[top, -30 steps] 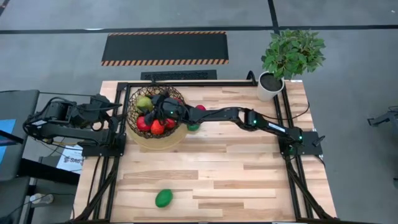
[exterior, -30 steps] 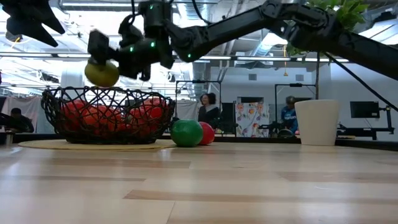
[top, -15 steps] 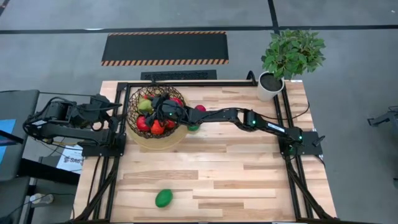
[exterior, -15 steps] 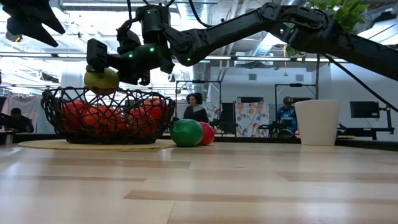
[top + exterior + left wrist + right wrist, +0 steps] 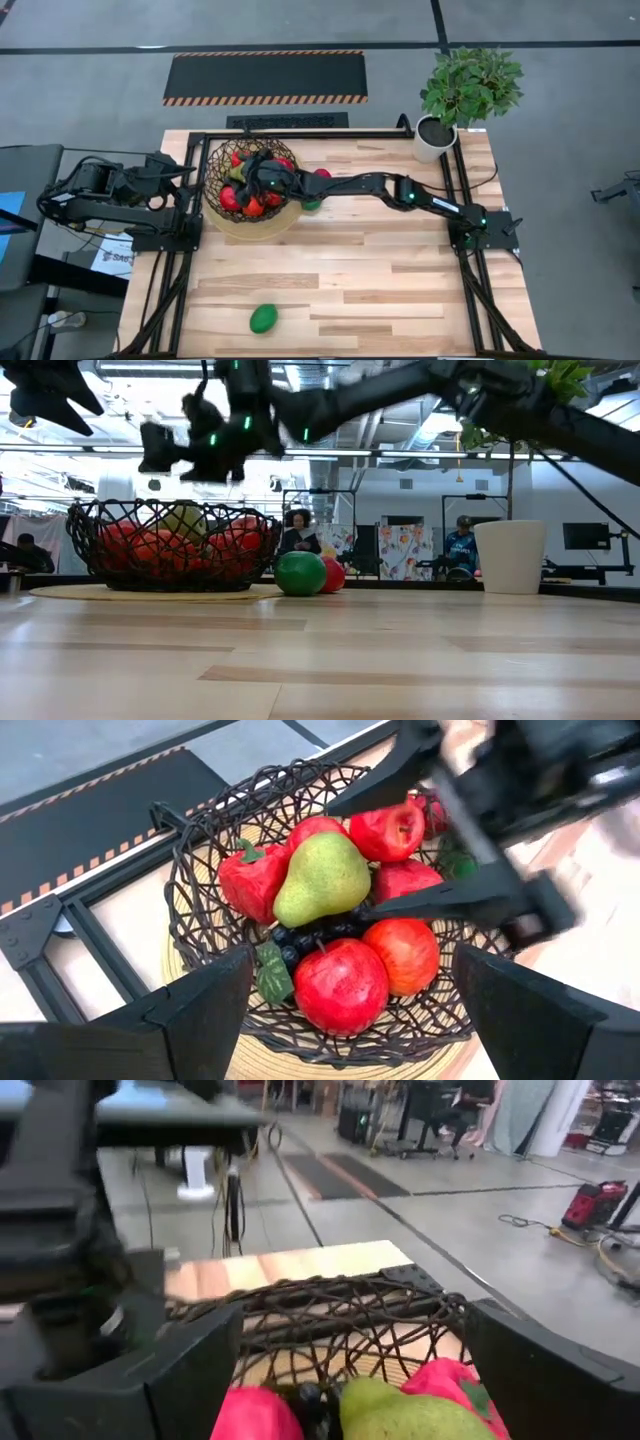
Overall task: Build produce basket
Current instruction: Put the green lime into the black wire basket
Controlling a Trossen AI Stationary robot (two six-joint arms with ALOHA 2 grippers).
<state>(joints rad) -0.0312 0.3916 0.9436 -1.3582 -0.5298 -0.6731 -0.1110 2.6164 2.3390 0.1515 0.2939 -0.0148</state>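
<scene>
My right end effector [image 5: 190,450], which gripped the yellow-green pear [image 5: 320,877] above the basket [image 5: 90,525] a second ago, now hangs open and empty over the rim, and the pear lies inside among the red apples [image 5: 342,986] and grapes [image 5: 310,937].

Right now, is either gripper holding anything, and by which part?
Nothing is held. The right gripper hangs open above the dark woven wire basket; the yellow-green pear lies free on the fruit inside. The left gripper waits open beside the basket.
</scene>
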